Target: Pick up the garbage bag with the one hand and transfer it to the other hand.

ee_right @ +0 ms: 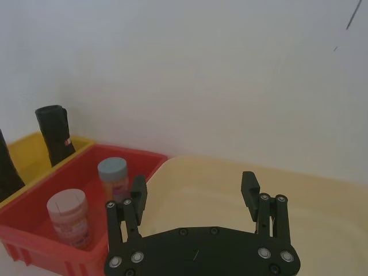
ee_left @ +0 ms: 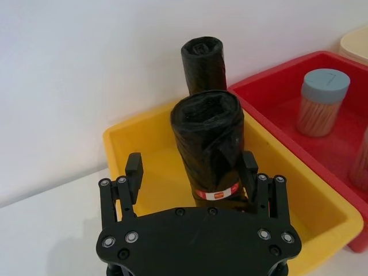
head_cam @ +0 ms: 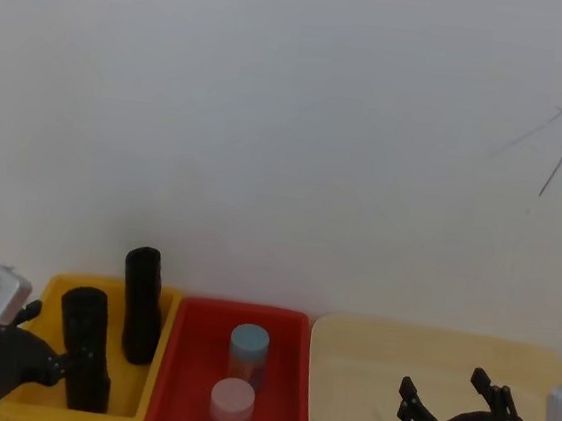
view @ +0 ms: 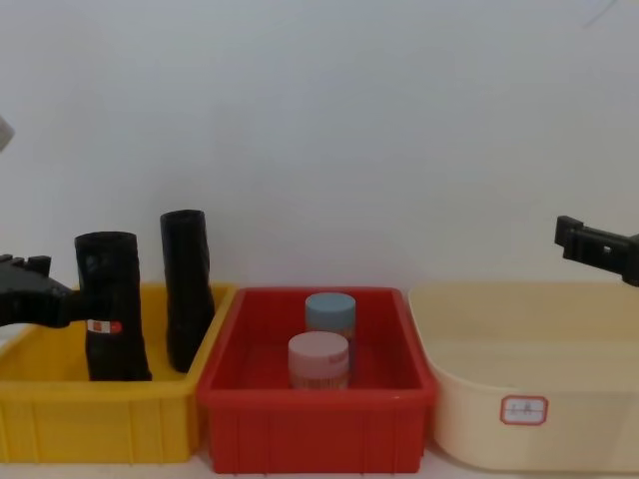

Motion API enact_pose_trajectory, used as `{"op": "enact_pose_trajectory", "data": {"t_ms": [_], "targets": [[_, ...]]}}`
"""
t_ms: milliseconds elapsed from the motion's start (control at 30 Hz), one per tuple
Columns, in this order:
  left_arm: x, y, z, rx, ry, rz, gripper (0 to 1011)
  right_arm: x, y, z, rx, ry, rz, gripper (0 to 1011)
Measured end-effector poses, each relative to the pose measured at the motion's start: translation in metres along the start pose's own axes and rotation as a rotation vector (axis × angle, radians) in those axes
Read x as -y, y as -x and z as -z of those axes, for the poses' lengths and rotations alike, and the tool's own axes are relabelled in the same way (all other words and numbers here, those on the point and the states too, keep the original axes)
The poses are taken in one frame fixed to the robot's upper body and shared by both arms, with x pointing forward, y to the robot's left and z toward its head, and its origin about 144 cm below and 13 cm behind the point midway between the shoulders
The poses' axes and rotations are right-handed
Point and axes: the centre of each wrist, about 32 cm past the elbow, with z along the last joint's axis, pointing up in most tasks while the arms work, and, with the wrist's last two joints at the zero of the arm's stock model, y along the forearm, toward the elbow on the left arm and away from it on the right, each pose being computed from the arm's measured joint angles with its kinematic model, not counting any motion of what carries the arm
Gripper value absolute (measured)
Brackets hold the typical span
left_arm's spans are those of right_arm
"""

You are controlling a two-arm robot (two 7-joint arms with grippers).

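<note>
Left wrist view puts the garbage bag [ee_left: 210,144] standing on end in the yellow bin [ee_left: 144,132], its long axis close to vertical and its open, folded-in top end pointing up. It is a black roll of crinkly plastic film, cylindrical, glossy in its creases, with a loose flap down one side. A small red-and-white sticker [ee_left: 215,192] sits low on its side, facing the robot.

The left pincer [ee_left: 191,167] is level with the middle of the roll, with its fingers spread to either side. One finger [ee_left: 249,167] is right against the plastic, and the other stands clear with yellow bin floor showing between. Nothing is pinched.

From the chest view the bag [view: 112,309] leans slightly, its top a little toward the robot's left. A second black roll [view: 187,289] stands just beside it, nearer the red bin [view: 315,429]. That bin is smooth, hard plastic and holds a blue-lidded jar [view: 329,311] and a pink-lidded jar [view: 319,361].

The right pincer [ee_right: 195,187] hangs over the cream tub [ee_right: 230,167], well apart from the bag, its fingers spread wide and holding nothing.
</note>
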Motion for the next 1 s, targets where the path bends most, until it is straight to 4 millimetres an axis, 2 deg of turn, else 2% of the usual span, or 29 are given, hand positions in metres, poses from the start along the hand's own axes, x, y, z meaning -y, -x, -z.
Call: {"op": "enact_pose_trajectory", "data": {"t_ms": [1000], "targets": [[0.030, 0.004, -0.001, -0.099, -0.030, 0.067, 1001, 0.000, 0.000, 0.000, 0.000, 0.000, 0.000, 1001]]}}
